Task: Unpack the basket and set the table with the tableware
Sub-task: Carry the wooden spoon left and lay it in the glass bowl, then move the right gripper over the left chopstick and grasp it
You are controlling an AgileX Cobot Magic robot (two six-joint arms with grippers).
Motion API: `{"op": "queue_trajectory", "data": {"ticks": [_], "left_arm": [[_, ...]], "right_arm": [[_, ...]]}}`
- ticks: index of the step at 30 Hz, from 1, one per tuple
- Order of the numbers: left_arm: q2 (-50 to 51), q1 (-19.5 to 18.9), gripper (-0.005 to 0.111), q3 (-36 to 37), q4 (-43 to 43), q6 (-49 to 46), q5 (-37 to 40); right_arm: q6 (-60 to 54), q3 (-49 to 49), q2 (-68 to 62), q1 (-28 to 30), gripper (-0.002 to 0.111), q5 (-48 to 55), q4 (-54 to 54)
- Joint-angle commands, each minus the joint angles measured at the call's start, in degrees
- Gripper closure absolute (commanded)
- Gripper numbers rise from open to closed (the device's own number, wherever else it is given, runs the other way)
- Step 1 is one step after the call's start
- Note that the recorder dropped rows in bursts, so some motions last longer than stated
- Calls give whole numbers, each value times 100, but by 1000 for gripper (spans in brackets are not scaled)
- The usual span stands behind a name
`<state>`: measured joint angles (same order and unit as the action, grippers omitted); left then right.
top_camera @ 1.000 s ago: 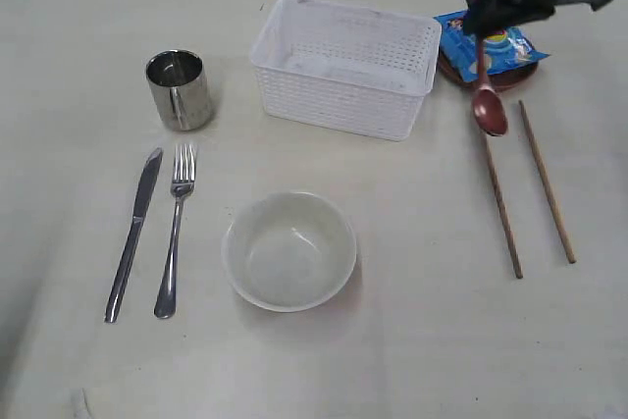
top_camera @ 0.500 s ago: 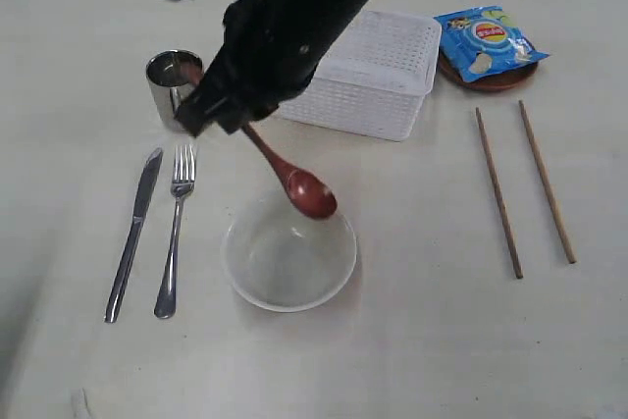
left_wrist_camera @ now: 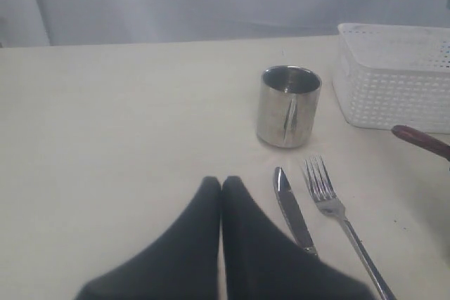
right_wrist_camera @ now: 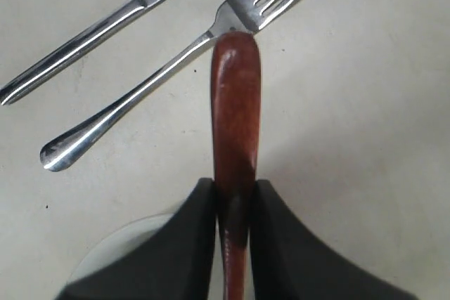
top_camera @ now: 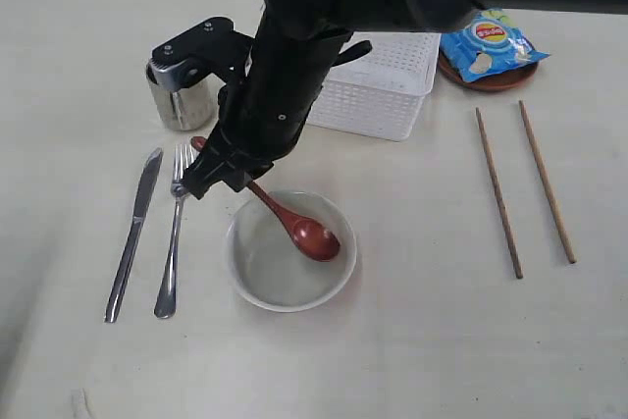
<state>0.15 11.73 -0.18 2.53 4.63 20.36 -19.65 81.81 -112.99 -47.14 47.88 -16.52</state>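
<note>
- The right fingers [right_wrist_camera: 184,244] are clenched on the handle of the reddish-brown wooden spoon [top_camera: 314,238], one on each side of it.
- The left fingers [left_wrist_camera: 200,244] are pressed together with nothing between them, well above the pale cream worktop [top_camera: 412,340].
- The spoon's head is inside the white round bowl [top_camera: 265,277], and its handle slants up over the rim. Whether the head touches the bottom I cannot tell.
- The handle's end sits over the tines of the steel fork [top_camera: 174,242], which lies just beside the steel knife [top_camera: 132,233].
- Risk: if the spoon is let go while tilted, it may pivot on the rim. The handle would then drop onto the fork, or the head would slide out.
- Risk: pressing down on the rim could tip or shove the bowl.
- Risk: the black arm [top_camera: 294,66] passes close to the shiny steel cup [top_camera: 177,110], so lifting off sideways could knock it.
- Further out stand the white perforated plastic basket [top_camera: 378,105] and two wooden chopsticks [top_camera: 498,193].
- A blue chip bag [top_camera: 486,41] lies on the small brown round plate [top_camera: 491,80], so that plate is not yet set.
</note>
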Motion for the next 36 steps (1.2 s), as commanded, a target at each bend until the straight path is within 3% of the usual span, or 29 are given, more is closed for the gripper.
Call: {"op": "queue_trajectory", "data": {"ticks": [1,6,10,12,22,27,36], "left_arm": [[-15,29,107,18,47,24,-61],[-15,29,107,18,47,24,-61],[-15,29,107,18,47,24,-61],[-15,29,107,18,47,24,-61],[-15,29,107,18,47,24,-61],[-15,29,107,18,47,24,-61],[-15,29,107,18,47,24,-61]], "right_arm": [[100,3,16,-7,108,210,56],[100,3,16,-7,105,274,5],[139,3,16,-7,82,339,-7],[165,3,16,-7,76,348,-7],[395,13,807,282,77,334,407],[1168,13,1495,1156,77,519,1182],[1313,-8,1606,3199,77,1376,1336]]}}
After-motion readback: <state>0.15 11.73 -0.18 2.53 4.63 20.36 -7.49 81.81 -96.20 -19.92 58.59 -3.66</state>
